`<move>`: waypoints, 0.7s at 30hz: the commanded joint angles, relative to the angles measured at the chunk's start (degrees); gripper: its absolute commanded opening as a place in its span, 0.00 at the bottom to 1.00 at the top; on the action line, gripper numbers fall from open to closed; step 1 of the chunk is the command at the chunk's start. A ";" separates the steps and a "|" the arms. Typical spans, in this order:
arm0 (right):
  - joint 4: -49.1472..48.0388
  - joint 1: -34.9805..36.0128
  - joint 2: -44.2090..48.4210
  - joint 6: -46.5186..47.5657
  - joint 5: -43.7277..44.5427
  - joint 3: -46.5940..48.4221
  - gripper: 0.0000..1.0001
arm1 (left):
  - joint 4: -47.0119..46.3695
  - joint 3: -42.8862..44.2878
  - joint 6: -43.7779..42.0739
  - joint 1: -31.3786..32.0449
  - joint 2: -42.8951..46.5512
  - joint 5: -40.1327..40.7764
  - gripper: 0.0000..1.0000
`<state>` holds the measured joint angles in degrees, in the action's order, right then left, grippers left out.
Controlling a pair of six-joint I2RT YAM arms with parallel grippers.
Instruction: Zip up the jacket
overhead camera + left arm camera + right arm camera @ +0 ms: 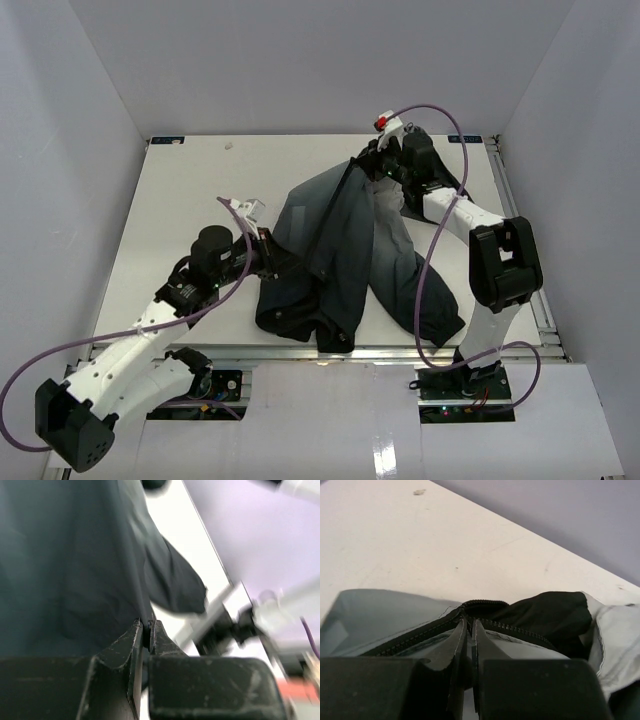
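Note:
The dark charcoal jacket (345, 255) lies crumpled in the middle of the table, with lighter grey panels showing. My left gripper (268, 248) is at its left edge and is shut on a fold of the jacket's dark fabric (75, 570); in the left wrist view the jaws (148, 630) pinch the cloth edge. My right gripper (375, 172) is at the jacket's far end. In the right wrist view it (469, 625) is shut on the jacket's zipper edge (485, 603), where the black zipper teeth curve round over grey lining (380, 615).
The white table (200, 190) is walled on three sides. A purple cable (440, 230) loops over the right arm beside the jacket's right sleeve (425, 290). The jacket's hem hangs near the table's front edge (330, 350).

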<state>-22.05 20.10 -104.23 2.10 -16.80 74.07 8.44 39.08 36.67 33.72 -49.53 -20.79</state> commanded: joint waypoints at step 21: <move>-29.64 -10.34 -9.46 -10.21 -12.18 6.92 0.08 | 24.13 13.64 -7.50 1.17 10.55 11.54 0.31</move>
<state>-40.01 5.50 -120.37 -6.11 -17.97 85.96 34.49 49.70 32.66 34.74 -32.59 -17.41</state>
